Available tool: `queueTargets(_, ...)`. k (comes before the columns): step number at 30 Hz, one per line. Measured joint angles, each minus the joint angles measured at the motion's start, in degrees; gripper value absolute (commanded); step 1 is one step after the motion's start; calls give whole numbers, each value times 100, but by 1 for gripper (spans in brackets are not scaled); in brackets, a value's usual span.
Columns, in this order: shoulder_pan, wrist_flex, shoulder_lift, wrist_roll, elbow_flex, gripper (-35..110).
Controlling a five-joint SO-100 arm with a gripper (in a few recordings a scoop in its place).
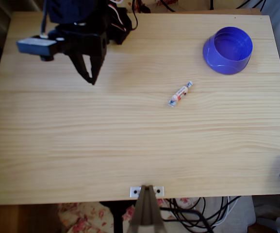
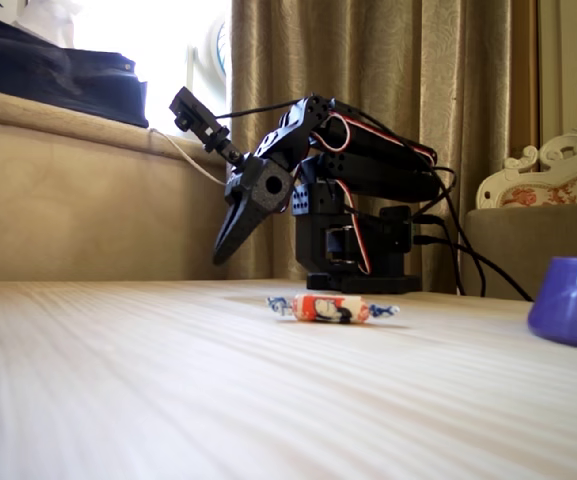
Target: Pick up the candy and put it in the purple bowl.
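The small wrapped candy [image 1: 180,93], white with an orange-red middle and twisted bluish ends, is seen lying flat near the middle of the pale wooden table [image 1: 130,155], well apart from every edge. The round blue-purple plastic bowl [image 1: 228,50] is set near the far right corner in the overhead view, apart from the candy. The black 2-finger gripper [image 1: 91,77] is held above the far left area, fingers nearly together, gripping nothing. Bare wood is left between gripper and candy.
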Motion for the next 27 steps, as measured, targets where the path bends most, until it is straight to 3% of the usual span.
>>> queueTargets(27,-70,-70,-334,114,-44,-1)
